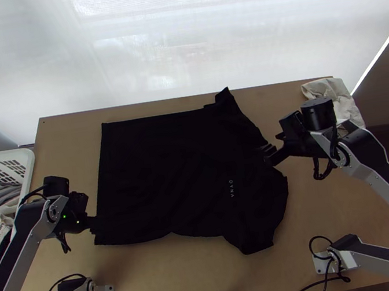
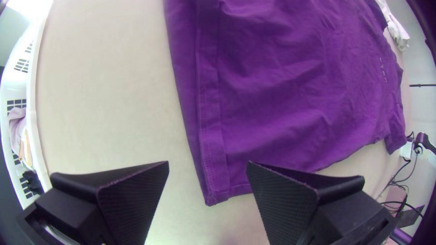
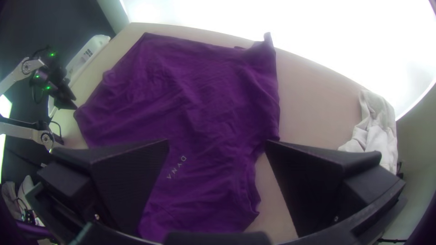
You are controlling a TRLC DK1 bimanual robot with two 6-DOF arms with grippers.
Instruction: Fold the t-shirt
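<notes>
A dark t-shirt (image 1: 168, 167) lies spread on the table, its hem toward the left arm and its sleeves and neck toward the right arm. In the left wrist view the shirt (image 2: 281, 90) looks purple, with its hem corner between the open fingers. The left gripper (image 1: 93, 222) is at the hem's near corner; in its wrist view the left gripper (image 2: 208, 181) holds nothing. At the neck end is the right gripper (image 1: 271, 156), above the cloth. The right wrist view shows the right gripper (image 3: 217, 159) open over the shirt (image 3: 190, 104), near its collar, gripping nothing.
A white basket (image 1: 28, 170) with clothes stands off the table's left edge. Crumpled white cloth (image 1: 333, 92) lies at the table's far right corner. Bare wooden table (image 1: 167, 278) shows in front of the shirt, with cables along the near edge.
</notes>
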